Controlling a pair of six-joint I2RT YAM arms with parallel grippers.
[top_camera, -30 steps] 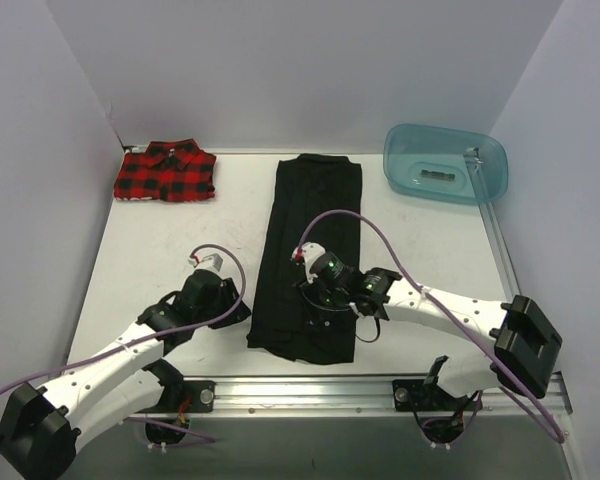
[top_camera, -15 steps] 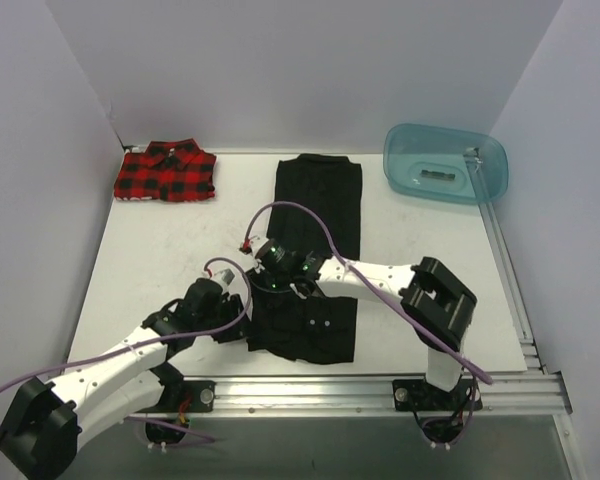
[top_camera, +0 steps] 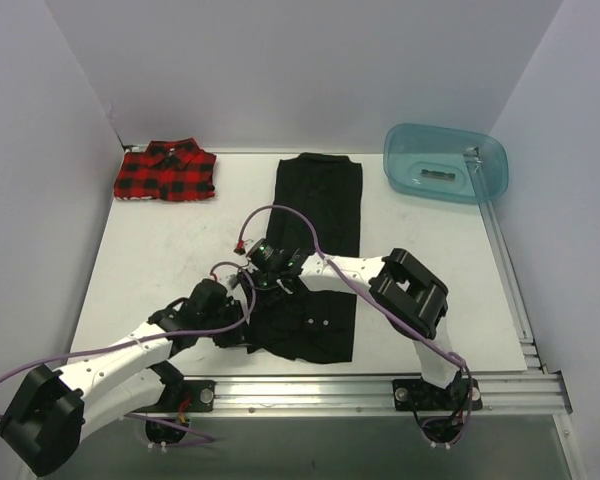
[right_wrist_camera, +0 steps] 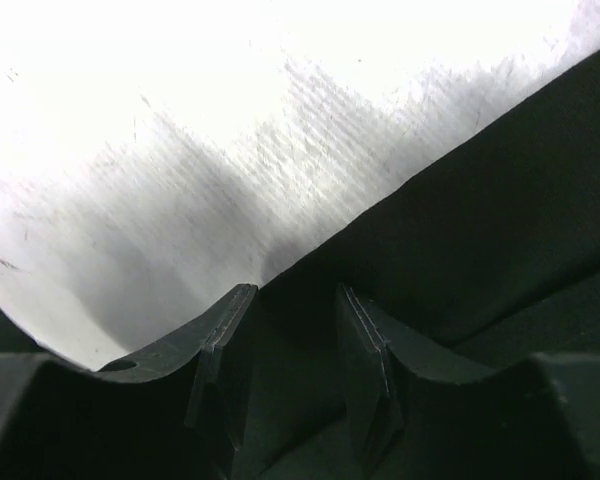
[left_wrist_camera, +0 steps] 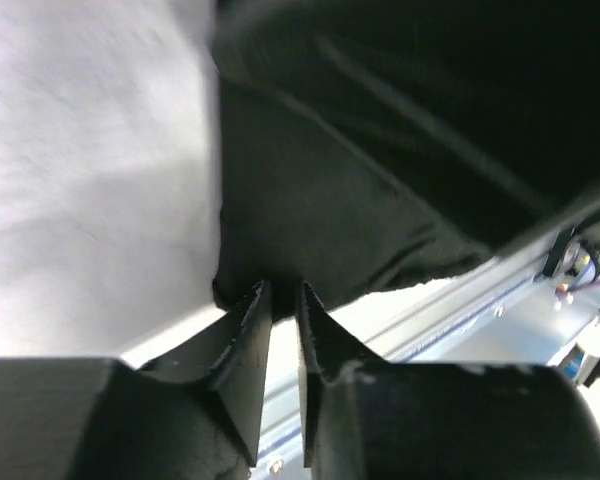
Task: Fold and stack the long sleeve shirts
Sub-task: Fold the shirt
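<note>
White tabletop (top_camera: 170, 250), boxed in by pale walls, is filling the overhead view, with two robot arms reaching in from the near edge. Down the middle, the black shirt (top_camera: 320, 200) is lying as a long narrow strip, running from the back of the table toward the metal rail (top_camera: 310, 385) at the front. The red-and-black plaid shirt (top_camera: 166, 172) is sitting folded into a small rectangle in the far left corner, well apart from the black one. A translucent teal tub (top_camera: 445, 165) is resting in the far right corner. Both arms are meeting at the left side of the strip's near half. The left gripper (left_wrist_camera: 281, 300) is pointing at the near left corner of the hem with its fingers almost together (only a thin slit is showing between them); whether cloth is pinched there cannot be told. The right gripper (right_wrist_camera: 292, 295), just beyond it, is sitting with fingers apart over the shirt's left edge, dark cloth showing in the gap.
</note>
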